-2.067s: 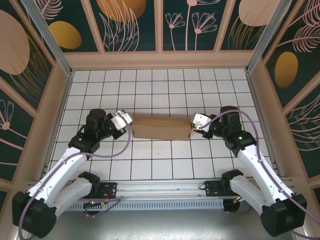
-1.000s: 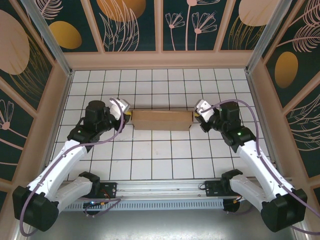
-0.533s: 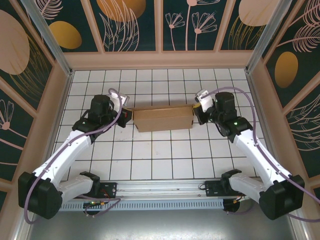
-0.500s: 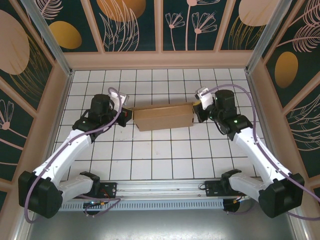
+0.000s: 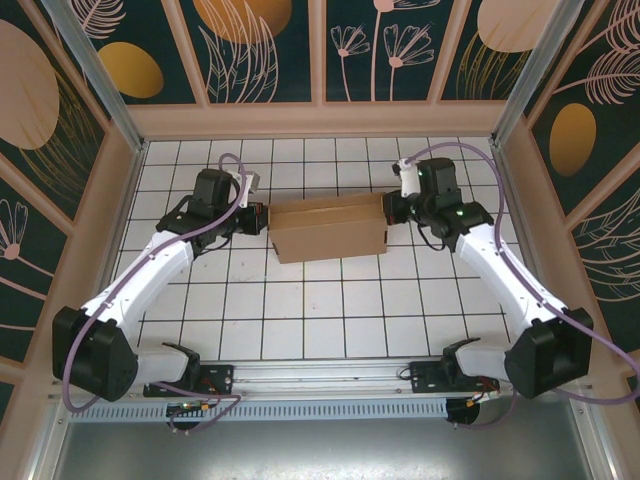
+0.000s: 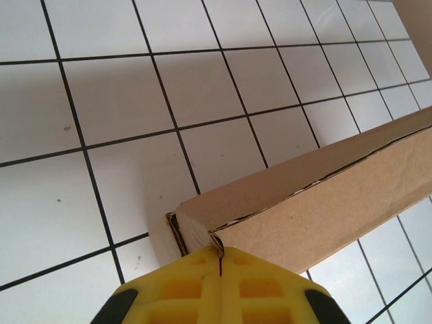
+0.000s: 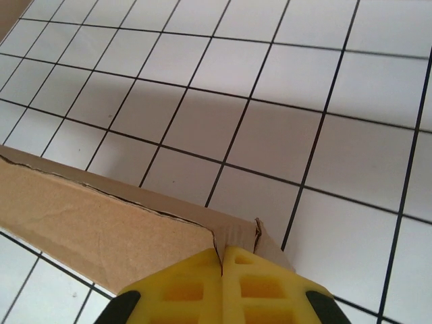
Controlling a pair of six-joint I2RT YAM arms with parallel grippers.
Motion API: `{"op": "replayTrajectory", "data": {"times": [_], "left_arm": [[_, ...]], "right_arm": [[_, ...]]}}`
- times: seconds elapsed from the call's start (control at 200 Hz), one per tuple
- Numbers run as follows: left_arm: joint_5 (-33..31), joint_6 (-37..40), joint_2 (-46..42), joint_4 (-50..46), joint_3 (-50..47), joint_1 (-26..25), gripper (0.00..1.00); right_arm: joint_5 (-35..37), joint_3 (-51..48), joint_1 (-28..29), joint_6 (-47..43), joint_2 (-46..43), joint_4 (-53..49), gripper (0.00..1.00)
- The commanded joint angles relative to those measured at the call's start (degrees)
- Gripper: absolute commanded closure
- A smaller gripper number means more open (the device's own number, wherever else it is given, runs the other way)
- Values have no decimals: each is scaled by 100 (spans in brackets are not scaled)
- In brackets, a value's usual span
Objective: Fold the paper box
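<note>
The plain brown cardboard paper box (image 5: 328,228) is near the middle of the white tiled bench (image 5: 300,320), a bit closer to the far edge. Its long sides run from left to right. The left claw (image 5: 258,218) is squeezed tight on the thin edge at the left end of the box (image 6: 317,196). The right claw (image 5: 388,210) is squeezed tight on the right end the same way (image 7: 101,216). A grey shadow lies on the tiles beside the box.
</note>
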Motion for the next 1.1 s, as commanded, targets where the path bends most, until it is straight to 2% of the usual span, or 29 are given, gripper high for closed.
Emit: {"op": "replayTrajectory", "data": {"times": [0.0,0.325,0.821,1.096], "left_arm": [[639,-359,94,181,199,-111,100],[684,-652,196,163,240,-114,100],[459,-601,177,6,113,-116,100],[-75,-218,92,-237,3,-111,100]], "right_arm": [[-667,313,212,548,205,-340,100],[-774,437,212,889,404,-567,100],[-319,-205,339,341,-61,-187,100],[-140,-372,480,156,-256,36,100]]}}
